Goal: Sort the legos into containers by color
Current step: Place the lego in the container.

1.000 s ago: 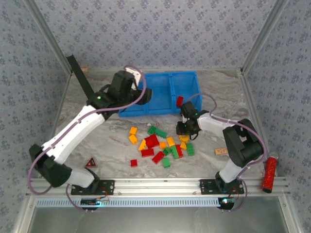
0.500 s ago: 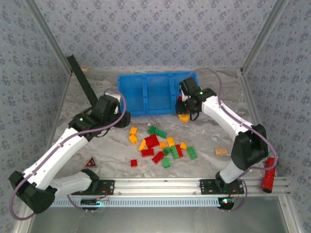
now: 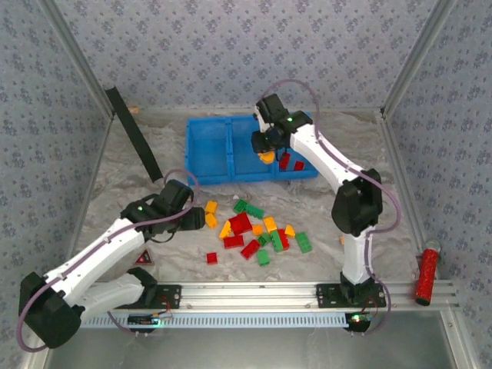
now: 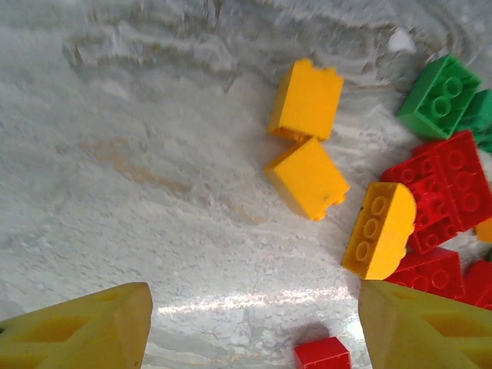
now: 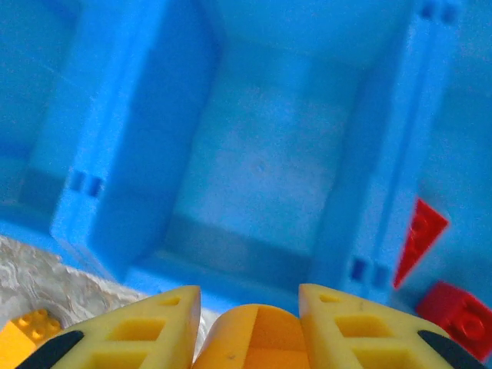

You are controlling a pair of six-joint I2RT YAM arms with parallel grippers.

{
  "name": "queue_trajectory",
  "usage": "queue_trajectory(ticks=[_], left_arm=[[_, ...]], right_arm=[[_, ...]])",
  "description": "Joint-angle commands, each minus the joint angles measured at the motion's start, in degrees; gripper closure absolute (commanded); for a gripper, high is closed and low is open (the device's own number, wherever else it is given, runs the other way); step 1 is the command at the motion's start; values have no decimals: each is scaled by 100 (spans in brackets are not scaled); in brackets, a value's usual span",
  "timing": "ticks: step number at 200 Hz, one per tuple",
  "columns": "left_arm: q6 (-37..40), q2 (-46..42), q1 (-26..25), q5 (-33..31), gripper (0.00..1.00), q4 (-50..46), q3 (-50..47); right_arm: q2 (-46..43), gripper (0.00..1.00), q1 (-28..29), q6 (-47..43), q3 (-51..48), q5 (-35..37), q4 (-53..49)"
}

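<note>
The right fingers (image 5: pixel 131 334) are clamped on an orange brick (image 5: pixel 254 338) above the near end of the middle compartment of the blue tray (image 3: pixel 209 150), which sits mid-way along the far edge of the worktop (image 3: pixel 323 223); two red bricks (image 3: pixel 286 161) lie in its right compartment. The left fingers (image 4: pixel 84 330) stand apart, holding nothing, low over the worktop at the left fringe of the loose legos (image 3: pixel 257 231) scattered toward the near edge.

We see two red bricks (image 3: pixel 290 162) in the right compartment of the blue tray (image 3: pixel 207 151) — an orange brick (image 3: pixel 266 157) hangs above the middle one, and the other bricks (image 3: pixel 257 231) lie scattered before it.
</note>
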Motion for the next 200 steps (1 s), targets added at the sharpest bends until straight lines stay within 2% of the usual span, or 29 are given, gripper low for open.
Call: queue_trajectory(ticks=[1,39,117,200], left_arm=[[-529,76,-60,102,29,471,-107],[-817,405,-176,88,29,1005,-252],[-1071,1098,-213,56,29,1583,-315],[-1299,2329,-246,-8,31,1861,67]], right_arm=[[546,74,111,-250,626,63,-142],[1260,74,156,-294,1072,-34,-137],[2034,73,147,-296,1385,-179,86],[2054,57,106,-356,1228,-259,102]])
